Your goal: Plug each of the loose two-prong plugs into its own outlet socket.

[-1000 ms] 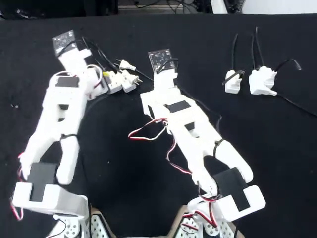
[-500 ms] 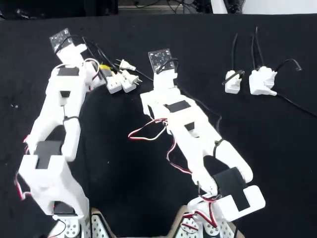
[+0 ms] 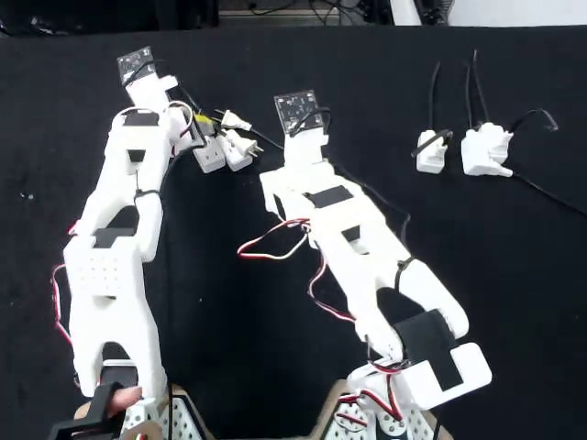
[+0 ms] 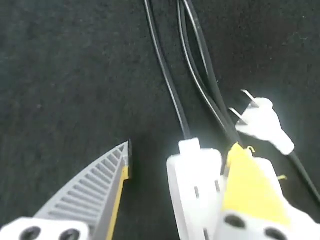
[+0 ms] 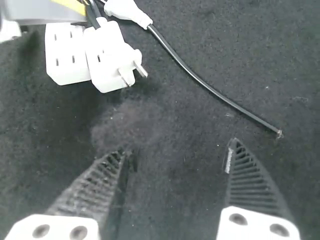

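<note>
My left gripper (image 4: 181, 148) is open, its grey finger (image 4: 112, 175) on one side of a white outlet block (image 4: 194, 185) and its yellow finger (image 4: 247, 180) right against the block's other side. In the high view this gripper (image 3: 194, 136) sits at the outlet block (image 3: 209, 154), next to a second white block with prongs (image 3: 238, 149). A loose two-prong plug (image 4: 261, 122) lies just beyond on its black cord (image 3: 234, 119). My right gripper (image 5: 177, 147) is open over bare cloth, short of the slotted block (image 5: 62, 55), the pronged block (image 5: 112, 57) and the plug (image 5: 125, 7).
Two more white plug pieces (image 3: 429, 151) (image 3: 486, 151) with black cords lie at the far right of the black cloth table (image 3: 514, 293). Several black cords (image 4: 192, 65) run away from the left cluster. Red and white servo wires (image 3: 275, 247) loop beside the right arm.
The left arm has swung right and stretched forward, bringing its gripper up to the outlet blocks. The right arm and the plugs have not moved.
</note>
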`<state>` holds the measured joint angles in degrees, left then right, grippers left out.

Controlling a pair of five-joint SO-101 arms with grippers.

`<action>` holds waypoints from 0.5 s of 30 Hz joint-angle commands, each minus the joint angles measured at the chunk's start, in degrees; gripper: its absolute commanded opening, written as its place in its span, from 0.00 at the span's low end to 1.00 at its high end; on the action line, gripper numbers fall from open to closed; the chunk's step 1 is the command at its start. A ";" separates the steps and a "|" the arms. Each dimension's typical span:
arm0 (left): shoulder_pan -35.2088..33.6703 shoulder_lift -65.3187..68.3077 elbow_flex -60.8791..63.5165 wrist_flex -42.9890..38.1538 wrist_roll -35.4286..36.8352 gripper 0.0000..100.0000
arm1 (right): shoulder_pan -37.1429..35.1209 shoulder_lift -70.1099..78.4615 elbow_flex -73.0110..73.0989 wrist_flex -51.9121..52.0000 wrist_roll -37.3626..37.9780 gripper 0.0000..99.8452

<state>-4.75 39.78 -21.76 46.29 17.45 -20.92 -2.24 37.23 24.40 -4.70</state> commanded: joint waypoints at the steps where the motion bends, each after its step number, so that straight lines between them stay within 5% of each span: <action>1: -0.84 2.73 -6.20 0.53 -0.88 0.31 | 0.97 -2.86 -0.40 -1.14 -0.26 0.27; 9: -0.31 2.90 -10.59 14.33 -1.23 0.30 | 0.97 -2.86 -0.48 -1.14 -0.26 0.27; 15: -0.75 2.73 -17.10 25.58 -1.32 0.14 | 0.97 -2.86 -0.48 -1.14 -0.26 0.27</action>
<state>-4.84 43.74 -32.22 65.54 16.92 -20.92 -2.24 37.23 24.40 -4.70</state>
